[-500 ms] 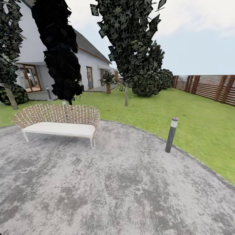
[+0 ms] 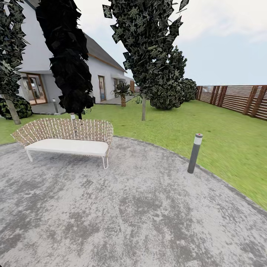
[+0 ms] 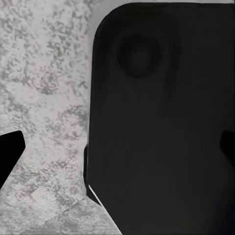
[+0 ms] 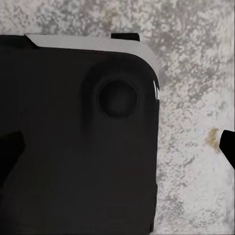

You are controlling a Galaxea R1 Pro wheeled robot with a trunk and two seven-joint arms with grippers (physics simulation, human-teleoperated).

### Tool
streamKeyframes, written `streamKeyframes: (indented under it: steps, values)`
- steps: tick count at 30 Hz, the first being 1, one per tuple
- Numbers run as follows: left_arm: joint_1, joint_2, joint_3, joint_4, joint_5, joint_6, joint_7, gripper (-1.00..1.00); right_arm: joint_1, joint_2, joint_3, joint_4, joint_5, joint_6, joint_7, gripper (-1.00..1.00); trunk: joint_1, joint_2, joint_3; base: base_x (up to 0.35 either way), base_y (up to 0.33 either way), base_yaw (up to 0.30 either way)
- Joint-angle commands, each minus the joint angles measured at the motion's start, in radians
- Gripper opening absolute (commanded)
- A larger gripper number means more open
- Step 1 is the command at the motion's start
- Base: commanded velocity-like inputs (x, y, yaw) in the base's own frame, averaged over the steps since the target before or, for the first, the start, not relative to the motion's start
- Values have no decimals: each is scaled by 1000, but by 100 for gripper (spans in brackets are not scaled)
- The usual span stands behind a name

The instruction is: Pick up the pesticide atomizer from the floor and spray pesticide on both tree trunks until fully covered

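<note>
Standing on the floor (image 2: pixel 148 222), the grey stone patio across the lower frame, facing the lawn. No pesticide atomizer to be found anywhere on the paving, so probably mid-search. One of the trees (image 2: pixel 148 44) upper centre, its trunk (image 2: pixel 143 107) rooted in grass beyond the kerb; another dark-leaved tree (image 2: pixel 68 55) upper left behind the woven sofa (image 2: pixel 66 139). Grey bollard lamp (image 2: pixel 195 152) at right of centre (red-topped, not the bottle). Left tool (image 3: pixel 117 152) and right tool (image 4: pixel 117 147) both spread wide, empty, hanging over dark robot bodywork and paving.
</note>
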Motion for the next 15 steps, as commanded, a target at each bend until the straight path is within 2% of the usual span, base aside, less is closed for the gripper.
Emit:
streamKeyframes:
  steps: [1, 8, 15]
  values:
    - [-6, 1, 3, -7, 6, 3, -1, 100, -1, -6, 0, -5, 0, -8, -1, 100, 0, -1, -1, 0, 0, 0]
    - [-46, 0, 3, -47, 8, -1, -3, 100, -1, -45, -4, -45, -3, -47, 0, 100, 0, -1, -1, 0, 0, 0]
    - [-56, -2, 3, -86, 7, -10, 0, 100, -18, -48, -4, -85, -4, -86, 0, 100, 0, -1, -1, 0, 0, 0]
